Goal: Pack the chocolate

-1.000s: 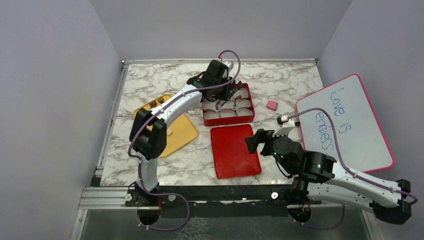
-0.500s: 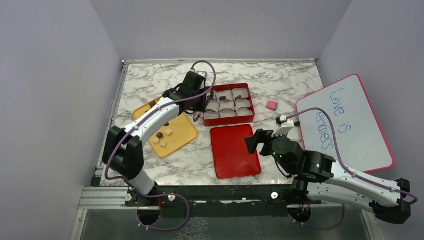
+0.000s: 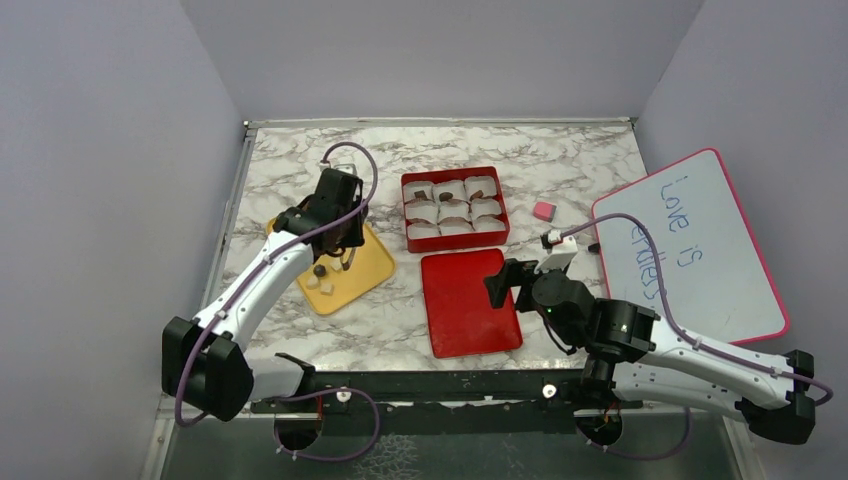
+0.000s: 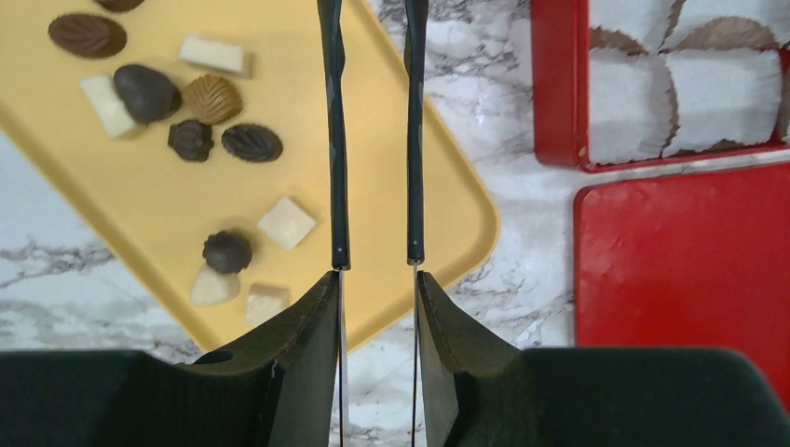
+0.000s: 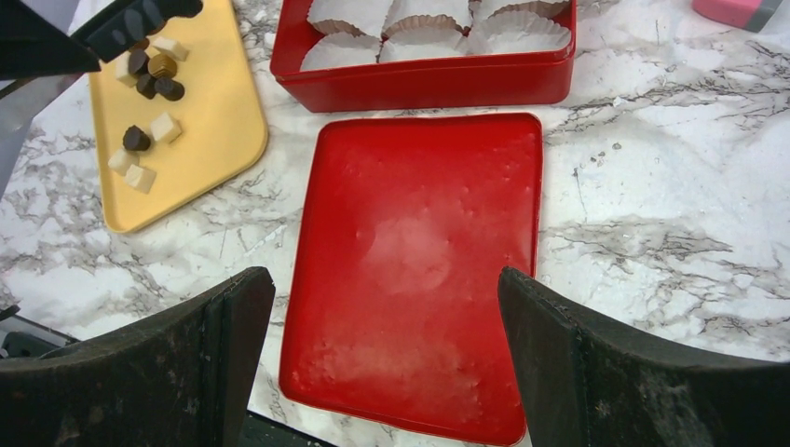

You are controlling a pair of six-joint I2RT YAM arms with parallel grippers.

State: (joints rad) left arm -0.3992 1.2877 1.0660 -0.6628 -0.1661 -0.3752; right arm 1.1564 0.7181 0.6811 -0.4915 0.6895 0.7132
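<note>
Right, the left gripper (image 4: 372, 56) hangs over the right-hand side of the flat yellow plastic tray (image 4: 158, 214). Its two thin fingers are parted by a narrow gap, with nothing between them. The chocolate (image 4: 226, 251) lies loose on that tray, just left of the fingers: a dark round with pale cream cubes (image 4: 286, 223) beside it. Farther back there's a cluster of dark leaf-moulded pieces, a ridged tan one and two more pale bars. A few brown pieces already sit in the far cups of the red box of white paper cups (image 3: 455, 243), to the right of the tray on the marble table (image 3: 560, 160). The right gripper (image 5: 380, 279) hovers empty, jaws spread wide, over the flat red lid (image 5: 447, 372) just near of the box.

These pieces look featherlight and rigid but smooth, so an off-centre pinch would likely squirt one sideways. I'd take a cube across two flat opposite faces. A round wants gripping across its widest part, low down and gently. The moulded leaves look likeliest to chip. The small near group seems the easier pick, being less crowded.

Now the writing: the pink-framed whiteboard (image 3: 700, 250) at the right carries handwriting that seems to read "Love is endless". A small pink block (image 3: 543, 211) lies between box and board. No brand shows anywhere.
</note>
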